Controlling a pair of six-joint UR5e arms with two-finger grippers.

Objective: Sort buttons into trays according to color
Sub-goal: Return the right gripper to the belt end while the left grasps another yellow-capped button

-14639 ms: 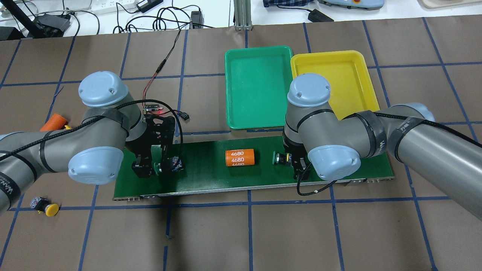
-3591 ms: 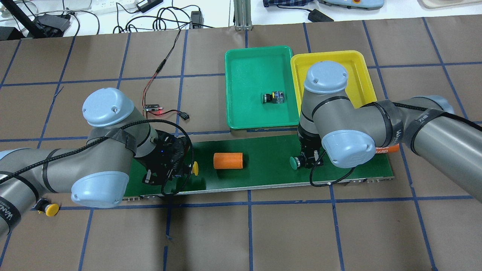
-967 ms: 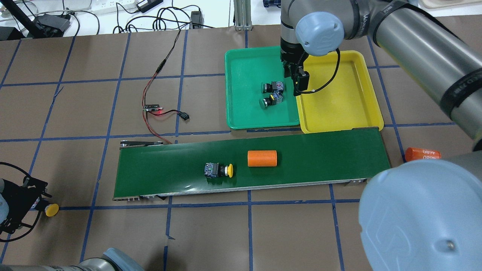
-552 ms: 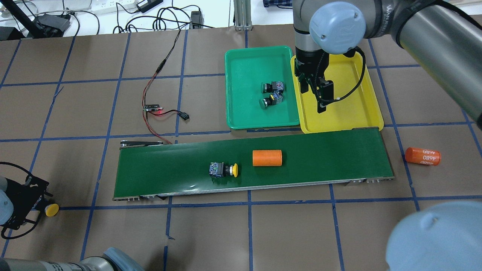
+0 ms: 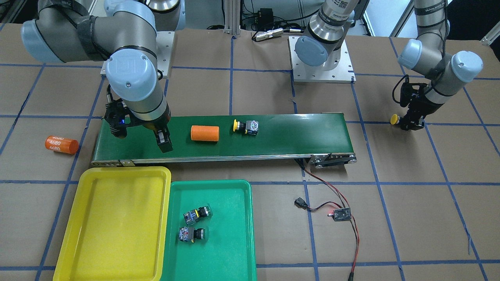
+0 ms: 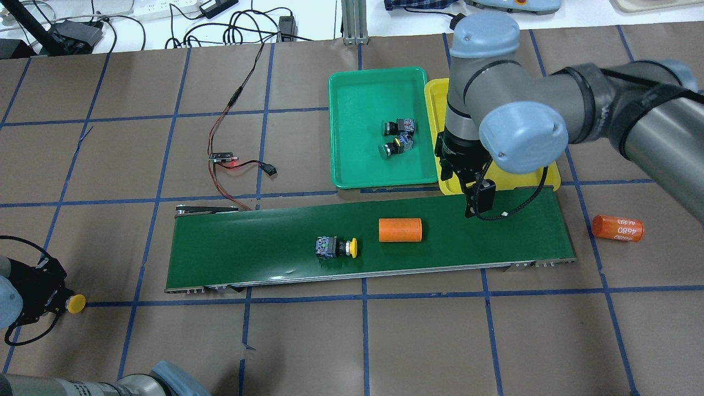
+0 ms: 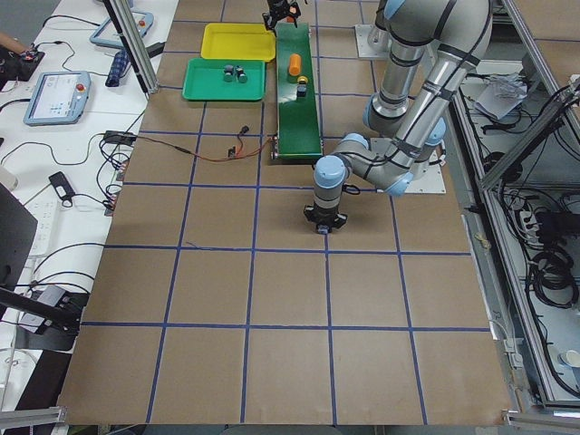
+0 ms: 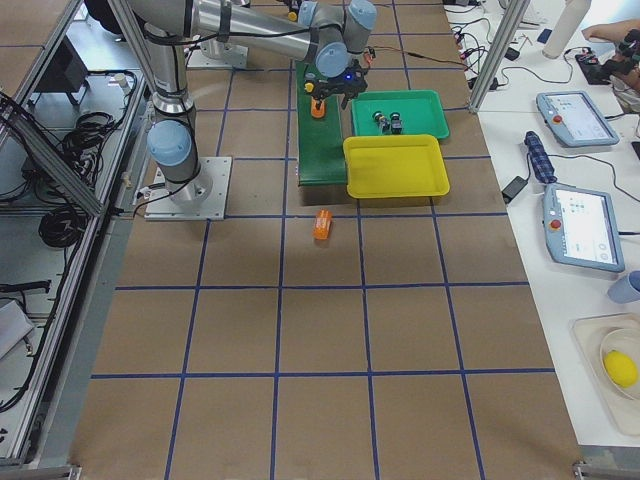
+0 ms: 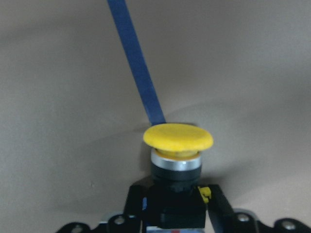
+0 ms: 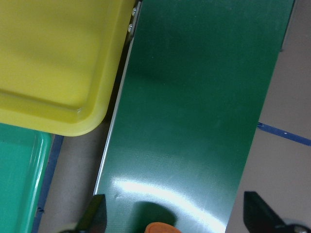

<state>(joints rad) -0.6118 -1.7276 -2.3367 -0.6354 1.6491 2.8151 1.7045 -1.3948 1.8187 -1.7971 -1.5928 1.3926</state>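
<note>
Right gripper (image 6: pixel 477 204), open, has been brought back over the belt (image 6: pixel 247 258), a yellow button (image 6: pixel 336 247) lying at its 8 o'clock, judged next. The left gripper (image 5: pixel 408 124) is closed on the tabletop button (image 9: pixel 177 150).

Buttons half sorted
Two green buttons (image 6: pixel 397 127) (image 6: pixel 395 146) lie sideways in the green tray (image 6: pixel 357 165), beside the yellow tray (image 6: pixel 553 177). One yellow button (image 6: pixel 336 247) lies on the belt (image 6: pixel 247 253), a second yellow button (image 6: pixel 74 303) in the left gripper.

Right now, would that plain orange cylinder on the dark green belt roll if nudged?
The plain orange cylinder lies on its side, so it probably rolls across the belt. Its smooth round skin may slip from a claw.
</note>
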